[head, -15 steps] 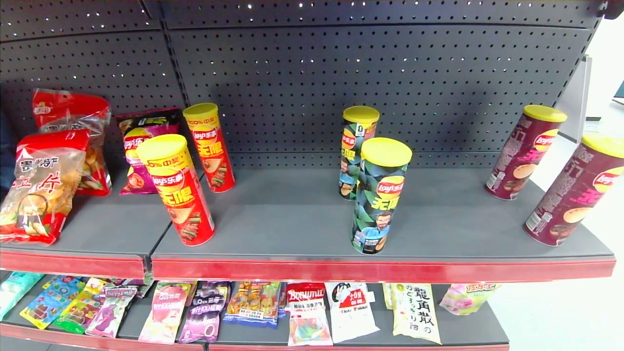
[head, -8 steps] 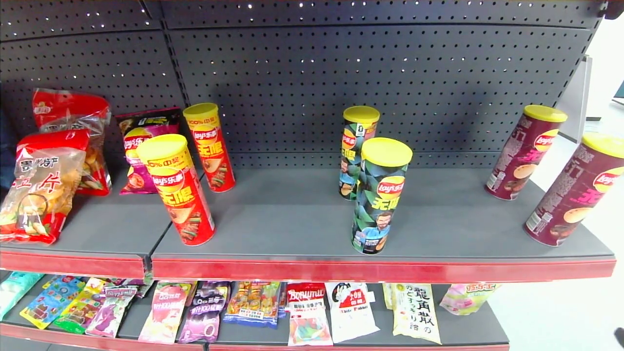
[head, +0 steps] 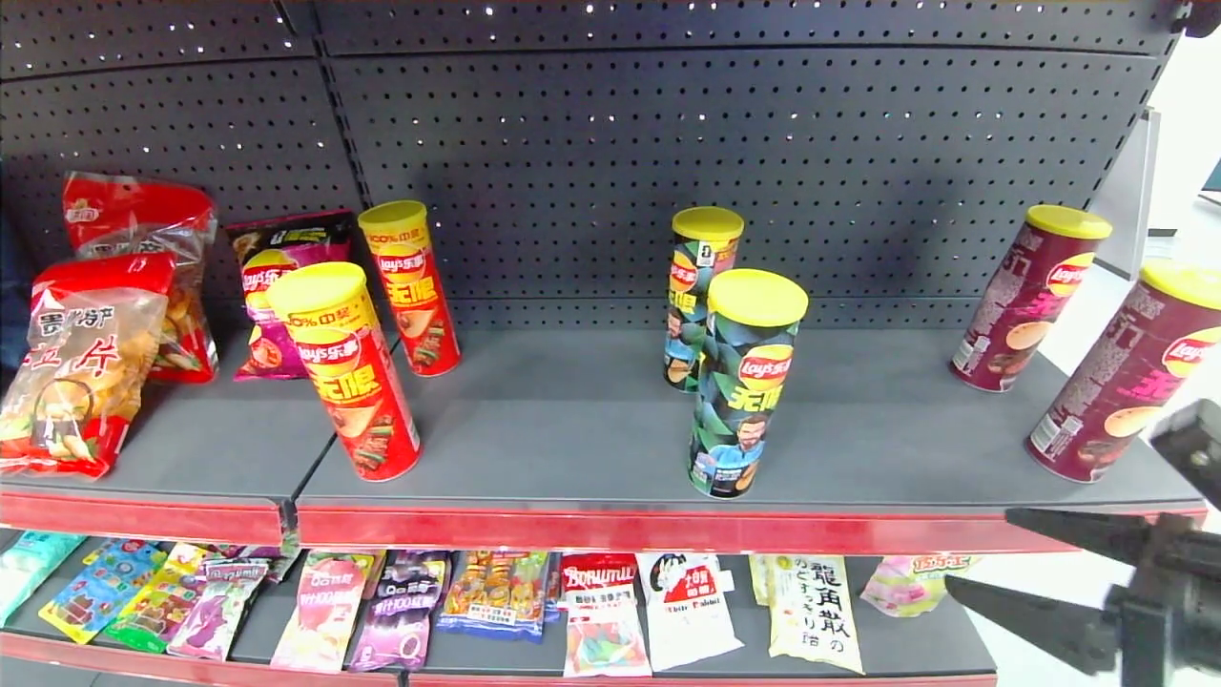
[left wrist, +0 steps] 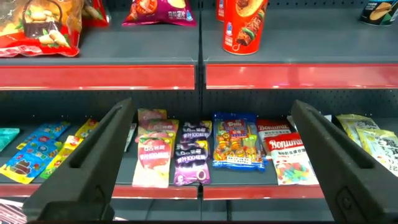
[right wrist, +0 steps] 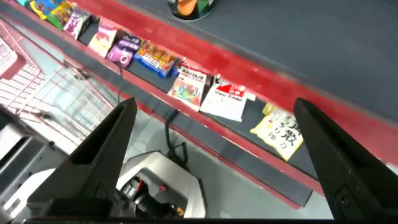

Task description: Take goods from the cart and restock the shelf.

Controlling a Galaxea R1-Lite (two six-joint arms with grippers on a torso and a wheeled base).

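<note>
Since 1.0 s ago your right gripper has come into the lower right of the head view; at 0.5 s ago only a dark sliver showed in that corner. Stock on the shelf reads the same in all three head frames. Your right gripper's fingers are spread wide, with the tips pointing toward frame left and level with the shelf's red front lip. In the right wrist view the gap between them shows that lip and the sachets beneath it. Your left gripper is likewise spread wide and faces the lower shelf. Left of centre in the head view, the front red can stands near the shelf edge. The rear red can stands behind it by the pegboard. At centre, the front green-patterned can partly covers the rear green-patterned can. At the right edge, the near maroon can and the far maroon can stand apart. All six cans have yellow lids and stand on their bases. At far left sit two red snack bags and a purple bag, which leans on the pegboard. The wire cart shows in the right wrist view, standing off from the shelf front.
</note>
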